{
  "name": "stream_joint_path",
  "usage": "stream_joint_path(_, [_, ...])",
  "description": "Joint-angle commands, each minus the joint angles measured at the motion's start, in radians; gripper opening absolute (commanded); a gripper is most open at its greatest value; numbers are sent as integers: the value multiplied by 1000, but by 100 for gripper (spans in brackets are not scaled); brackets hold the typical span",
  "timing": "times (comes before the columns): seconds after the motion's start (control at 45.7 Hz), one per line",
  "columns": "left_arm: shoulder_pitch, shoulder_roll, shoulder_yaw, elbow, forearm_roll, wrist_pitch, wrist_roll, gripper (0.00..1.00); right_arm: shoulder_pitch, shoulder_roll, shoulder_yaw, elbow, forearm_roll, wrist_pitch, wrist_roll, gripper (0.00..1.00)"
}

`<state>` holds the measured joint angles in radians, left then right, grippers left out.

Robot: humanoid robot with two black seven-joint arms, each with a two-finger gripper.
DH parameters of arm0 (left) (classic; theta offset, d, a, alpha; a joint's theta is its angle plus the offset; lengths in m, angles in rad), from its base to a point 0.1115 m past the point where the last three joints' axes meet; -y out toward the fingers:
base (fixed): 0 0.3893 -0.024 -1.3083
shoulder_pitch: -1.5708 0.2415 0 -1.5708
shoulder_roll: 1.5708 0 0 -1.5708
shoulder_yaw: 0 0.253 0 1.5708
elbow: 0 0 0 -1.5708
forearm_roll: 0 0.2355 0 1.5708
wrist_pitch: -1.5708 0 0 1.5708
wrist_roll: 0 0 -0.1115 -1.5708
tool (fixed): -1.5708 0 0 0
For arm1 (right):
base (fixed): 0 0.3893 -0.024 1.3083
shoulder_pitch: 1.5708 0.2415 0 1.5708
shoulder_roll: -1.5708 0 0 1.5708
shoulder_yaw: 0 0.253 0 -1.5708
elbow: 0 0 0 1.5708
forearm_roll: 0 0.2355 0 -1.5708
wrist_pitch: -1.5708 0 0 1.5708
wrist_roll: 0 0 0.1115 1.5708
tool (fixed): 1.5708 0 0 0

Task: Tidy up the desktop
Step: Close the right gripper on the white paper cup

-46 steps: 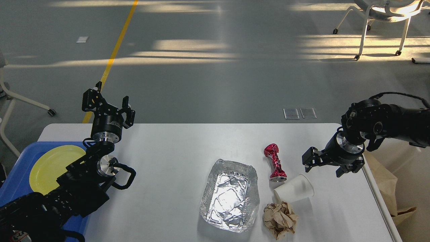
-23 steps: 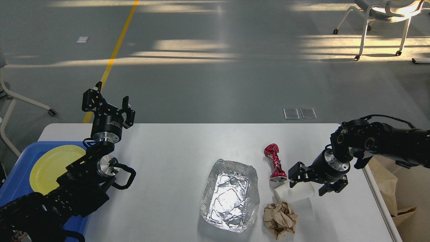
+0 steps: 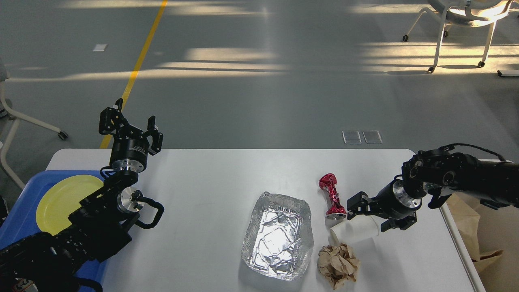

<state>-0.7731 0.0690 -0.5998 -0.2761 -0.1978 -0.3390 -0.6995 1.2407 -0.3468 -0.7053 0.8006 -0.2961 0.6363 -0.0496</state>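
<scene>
Fingers of the right gripper stood apart, straddling the mouth end of a white paper cup that lay on its side; whether either finger touched the cup could not be told. That gripper sat low over the large smooth white rectangular desktop, at the end of the black right arm entering from the right edge. Fingers of the left gripper were also spread, pointing level toward the far side, with nothing between them, above the far left edge of the desktop.

The desktop filled the lower half of the view, its rounded far corners visible. A crushed red metallic can lay on it just beside the cup's far side, and the right gripper was close to the can's wider end. A crumpled ball of brown paper lay just near of the cup's base. A rectangular crinkled aluminium foil tray sat upright to the left of these three items. At the left end, a blue plastic tray held a round yellow plate, partly hidden by the left arm. Brown paper bag material showed beyond the right edge of the desktop.
</scene>
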Motion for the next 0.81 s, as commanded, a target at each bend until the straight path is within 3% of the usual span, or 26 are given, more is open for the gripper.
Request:
stream_joint_path(0.0, [0, 0, 0, 0, 0, 0, 0, 97, 2, -1, 1, 0, 0, -1, 19, 100])
stream_joint_path(0.525, [0, 0, 0, 0, 0, 0, 0, 97, -7, 0, 3, -20, 3, -1, 86, 96])
stream_joint_path(0.591, [0, 0, 0, 0, 0, 0, 0, 97, -7, -1, 3, -20, 3, -1, 99, 91])
stream_joint_path(0.657, [0, 0, 0, 0, 0, 0, 0, 97, -7, 0, 1, -20, 3, 0, 106, 81])
stream_joint_path(0.788, [0, 0, 0, 0, 0, 0, 0, 97, -12, -1, 0, -20, 3, 0, 106, 73])
